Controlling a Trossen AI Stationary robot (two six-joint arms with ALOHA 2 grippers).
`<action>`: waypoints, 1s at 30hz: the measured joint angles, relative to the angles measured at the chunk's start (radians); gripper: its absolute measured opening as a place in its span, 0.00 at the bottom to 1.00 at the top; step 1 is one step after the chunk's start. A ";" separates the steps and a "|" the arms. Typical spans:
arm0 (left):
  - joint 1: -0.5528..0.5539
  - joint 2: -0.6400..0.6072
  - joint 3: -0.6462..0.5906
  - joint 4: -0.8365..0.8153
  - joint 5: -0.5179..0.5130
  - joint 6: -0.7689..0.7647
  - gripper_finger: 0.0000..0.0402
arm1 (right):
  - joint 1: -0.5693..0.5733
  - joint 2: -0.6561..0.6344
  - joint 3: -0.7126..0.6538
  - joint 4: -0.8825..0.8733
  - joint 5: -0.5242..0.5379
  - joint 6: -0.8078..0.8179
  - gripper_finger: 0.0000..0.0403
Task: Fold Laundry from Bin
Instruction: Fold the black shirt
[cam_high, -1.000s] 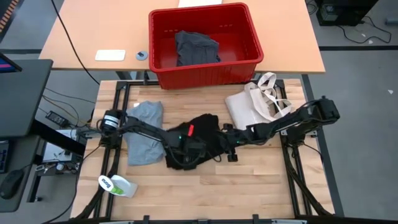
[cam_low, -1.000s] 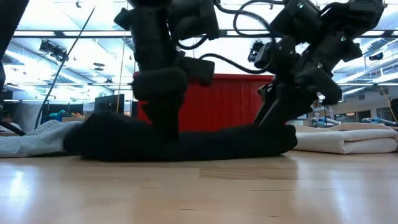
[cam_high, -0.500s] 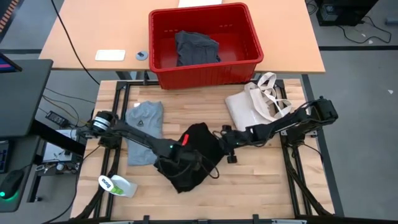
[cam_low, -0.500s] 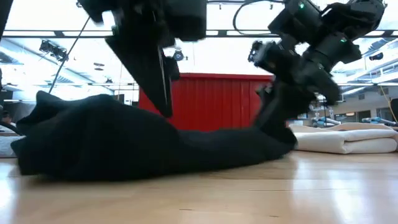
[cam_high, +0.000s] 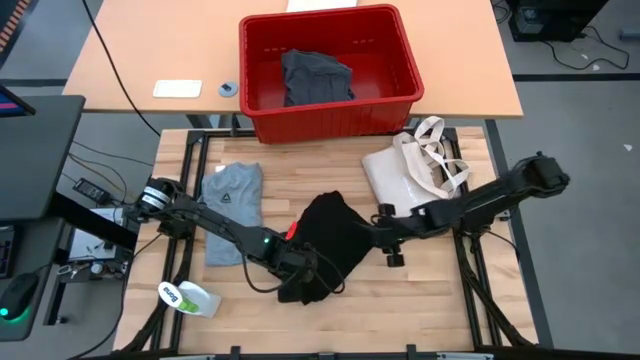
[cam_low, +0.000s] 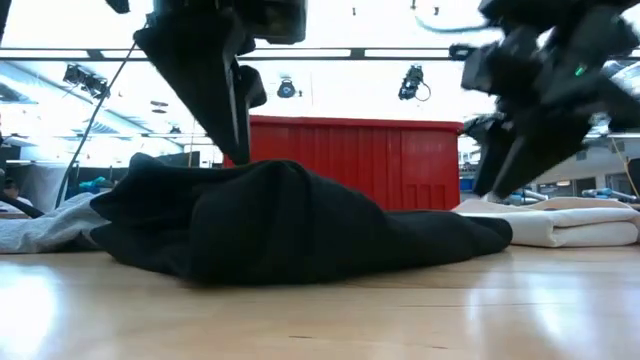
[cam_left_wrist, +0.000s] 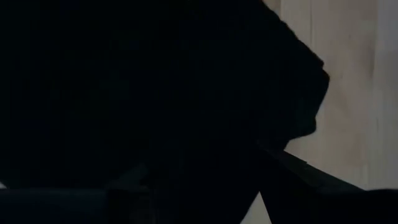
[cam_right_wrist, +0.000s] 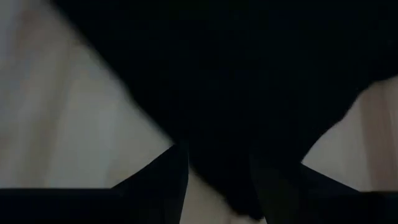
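The black garment (cam_high: 328, 238) lies bunched in the middle of the table, with a gripper at each end. My left gripper (cam_high: 303, 283) is shut on its near part, and its wrist view shows almost nothing but dark cloth (cam_left_wrist: 155, 93). My right gripper (cam_high: 381, 228) is part open at its right end. A light grey T-shirt (cam_high: 232, 212) lies flat on the table's left. The red bin (cam_high: 330, 105) stands beyond the far edge with a dark grey garment (cam_high: 316, 78) inside. My left gripper holds the black garment by its near edge (cam_high: 314, 270), coming steeply from above. Dark cloth hides the pinch itself, so whether it has one layer or several cannot be told. The cloth rises in a hump to the fingers (cam_low: 236, 120); the rest lies on the table. My right gripper hovers empty over the garment's right end (cam_right_wrist: 217, 140), its two fingers apart. It comes slanting down from the table's right. That end rests on the table.
A cream tote bag (cam_high: 412, 170) lies at the far right of the table, just behind my right arm. A white and green bottle (cam_high: 188, 297) lies at the near left corner. Bare wood shows along the near edge.
My left gripper has gone toward the table's near edge and risen, dragging the garment's near part with it. My right gripper has moved toward the table's right without the cloth. The garment has been drawn up from a low shape into a taller hump.
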 joint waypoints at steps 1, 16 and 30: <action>0.002 0.000 0.000 0.001 -0.005 -0.001 0.48 | 0.010 -0.036 0.000 -0.025 -0.007 0.008 0.44; -0.029 0.035 -0.031 -0.032 -0.227 0.011 0.48 | 0.172 -0.111 -0.121 0.383 0.001 -0.015 0.44; -0.043 0.044 0.068 0.087 -0.450 0.080 0.48 | 0.225 0.026 -0.134 0.235 0.260 0.245 0.44</action>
